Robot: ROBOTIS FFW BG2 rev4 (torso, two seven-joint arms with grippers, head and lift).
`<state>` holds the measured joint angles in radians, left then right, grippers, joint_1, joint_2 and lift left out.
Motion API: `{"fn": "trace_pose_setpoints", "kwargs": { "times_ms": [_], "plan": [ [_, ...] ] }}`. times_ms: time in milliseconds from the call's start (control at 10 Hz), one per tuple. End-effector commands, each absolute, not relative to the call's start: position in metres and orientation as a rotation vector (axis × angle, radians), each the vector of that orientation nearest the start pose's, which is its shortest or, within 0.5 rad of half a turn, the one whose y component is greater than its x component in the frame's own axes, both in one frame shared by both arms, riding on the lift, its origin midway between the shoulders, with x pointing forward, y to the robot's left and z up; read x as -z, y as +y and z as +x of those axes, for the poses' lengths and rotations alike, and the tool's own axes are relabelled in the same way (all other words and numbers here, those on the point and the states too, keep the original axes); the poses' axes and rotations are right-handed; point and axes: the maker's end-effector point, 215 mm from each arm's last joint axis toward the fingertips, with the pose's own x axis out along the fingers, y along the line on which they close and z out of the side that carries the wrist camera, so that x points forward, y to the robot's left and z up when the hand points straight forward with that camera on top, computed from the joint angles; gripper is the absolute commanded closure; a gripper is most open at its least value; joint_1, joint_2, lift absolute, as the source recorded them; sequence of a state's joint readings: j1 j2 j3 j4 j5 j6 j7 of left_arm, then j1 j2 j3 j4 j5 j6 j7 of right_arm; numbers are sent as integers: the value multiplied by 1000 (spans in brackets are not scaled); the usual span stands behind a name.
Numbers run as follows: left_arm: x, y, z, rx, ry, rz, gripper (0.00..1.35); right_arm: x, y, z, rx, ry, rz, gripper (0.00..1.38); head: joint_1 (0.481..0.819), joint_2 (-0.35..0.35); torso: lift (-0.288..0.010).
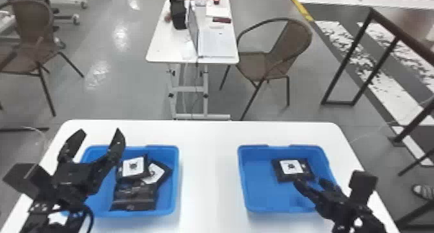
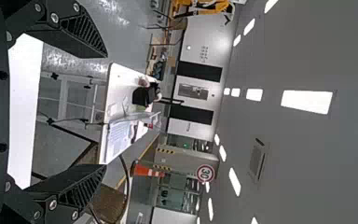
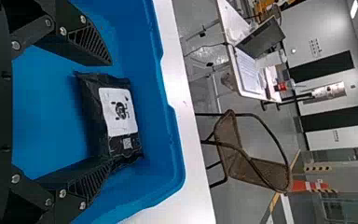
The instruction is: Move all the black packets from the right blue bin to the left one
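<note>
the left gripper is over the left blue bin, its two black fingers spread wide and released, with open space between the tips. in the left wrist view the same fingers stand well apart, pointing out toward the room.

the right gripper is at the right blue bin, its fingertips at the near side of a black packet with a white label. in the right wrist view its fingers also stand apart, released. the packet lies in the bin just beyond them, near the far wall, label up; one of its ends overlaps a fingertip in that view, and whether the two touch i cannot tell.

the other black packets are in the left blue bin, toward its right side. a black packet with a white label lies at the back, partly over a turned black packet whose label also shows. in front of them is a dark, glossy heap of black packaging; whether it is one packet or more i cannot tell.

both bins stand apart on a white table. beyond it are a white desk with an open laptop and a black bag, a brown wicker chair beside the desk, and a dark metal railing on the right. the left wrist view also takes in an orange traffic cone and a round red-rimmed sign.
</note>
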<state>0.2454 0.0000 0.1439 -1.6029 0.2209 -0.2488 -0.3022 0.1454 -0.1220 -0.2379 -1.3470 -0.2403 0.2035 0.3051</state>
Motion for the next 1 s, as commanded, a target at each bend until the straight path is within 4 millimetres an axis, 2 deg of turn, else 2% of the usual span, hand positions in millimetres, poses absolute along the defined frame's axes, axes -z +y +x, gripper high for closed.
{"fn": "trace_pose_setpoints", "kwargs": {
  "times_ms": [0, 200, 400, 600, 800, 900],
  "plan": [
    [372, 263, 502, 112, -80, -171, 202, 579, -350, 474, -11, 513, 238, 321, 695, -87, 0],
    [371, 264, 501, 110, -83, -174, 202, 588, -354, 479, 2, 511, 253, 321, 695, -98, 0],
    [371, 265, 500, 109, -83, -175, 202, 587, -358, 497, 2, 509, 233, 317, 695, -100, 0],
    [369, 264, 500, 109, -89, -180, 202, 587, -351, 515, -35, 525, 197, 317, 695, -101, 0],
    [371, 269, 495, 99, -89, -197, 202, 597, -351, 526, -30, 549, 188, 315, 695, -92, 0],
    [369, 270, 494, 96, -93, -209, 202, 595, -353, 530, -32, 551, 166, 315, 695, -91, 0]
  ]
}}
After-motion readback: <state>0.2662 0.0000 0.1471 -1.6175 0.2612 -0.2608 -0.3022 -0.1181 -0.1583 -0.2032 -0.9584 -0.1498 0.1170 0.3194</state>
